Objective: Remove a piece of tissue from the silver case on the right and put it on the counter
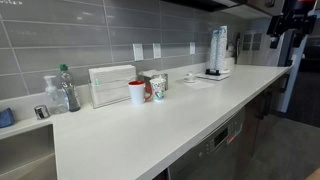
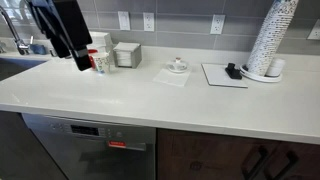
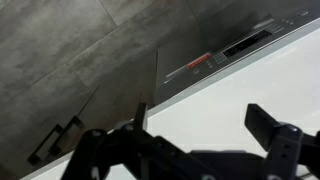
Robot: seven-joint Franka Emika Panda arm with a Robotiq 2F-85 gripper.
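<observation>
Robotiq gripper (image 3: 200,118) held spread wide and empty above the front edge of the counter (image 3: 230,92), silver case (image 2: 127,54) set near the back edge, contents indistinct.

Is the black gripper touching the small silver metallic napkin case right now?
Apart. In an exterior view the gripper hangs above the front edge of the white counter, well away from the silver case.
</observation>
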